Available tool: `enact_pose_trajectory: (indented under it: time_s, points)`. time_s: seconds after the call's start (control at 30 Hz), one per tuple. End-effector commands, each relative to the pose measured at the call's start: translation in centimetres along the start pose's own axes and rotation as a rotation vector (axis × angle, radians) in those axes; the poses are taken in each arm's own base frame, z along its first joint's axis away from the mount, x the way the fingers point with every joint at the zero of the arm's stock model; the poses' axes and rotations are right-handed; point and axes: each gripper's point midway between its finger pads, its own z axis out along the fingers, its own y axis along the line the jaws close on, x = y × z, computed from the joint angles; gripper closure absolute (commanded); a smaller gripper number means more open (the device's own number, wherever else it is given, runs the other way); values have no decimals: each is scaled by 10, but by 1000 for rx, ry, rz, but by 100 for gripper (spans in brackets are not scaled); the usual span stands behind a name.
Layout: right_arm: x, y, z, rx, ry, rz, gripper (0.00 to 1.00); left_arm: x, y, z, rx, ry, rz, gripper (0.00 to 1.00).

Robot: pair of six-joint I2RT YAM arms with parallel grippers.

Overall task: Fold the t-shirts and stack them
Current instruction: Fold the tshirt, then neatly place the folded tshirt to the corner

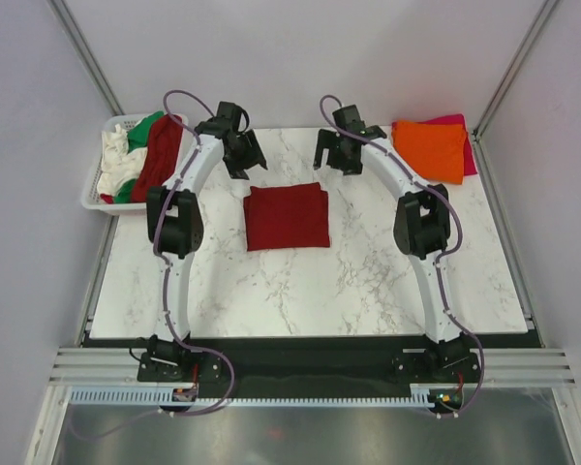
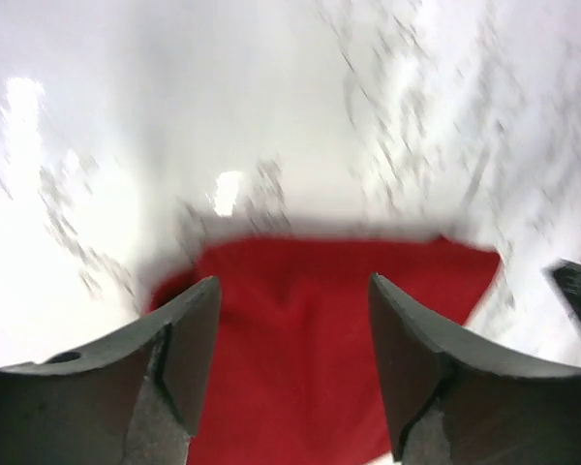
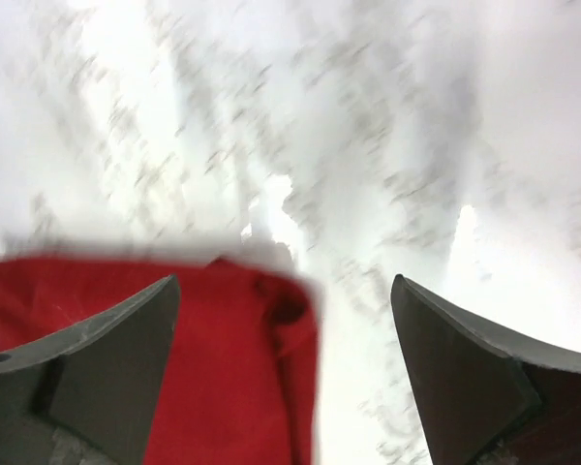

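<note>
The dark red t-shirt (image 1: 287, 217) lies mid-frame below the released left gripper (image 1: 248, 166) and right gripper (image 1: 336, 164). Only the top view shows the orange t-shirt (image 1: 430, 147), upper right.

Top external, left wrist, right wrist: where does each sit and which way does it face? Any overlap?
Top external: above and behind the bases, looking down on the marble table; left arm and right arm show whole.
Left wrist: on the left arm, looking down past the open left gripper at the folded dark red t-shirt; only its two fingers and a bit of the right gripper show.
Right wrist: on the right arm, looking down past the open right gripper at the shirt's corner; only its fingers show.
Shared: all three see that shirt and the marble.
</note>
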Motion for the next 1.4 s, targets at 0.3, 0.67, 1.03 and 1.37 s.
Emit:
enact_pose_trajectory:
  time_s: [0.3,0.67,1.03,1.37]
  points:
    - [32,-5,-84,-189,-6,17,2,19,19,-85,-102,-45,89,29]
    - [94,-3,-20,-314,152,34,2,97,51,-166,-59,-90,212,29]
    - [115,4,38,-303,179,136,6,123,104,-189,-167,-216,268,28]
    - [111,19,42,-379,150,101,100,125,114,-181,-191,-249,264,30]
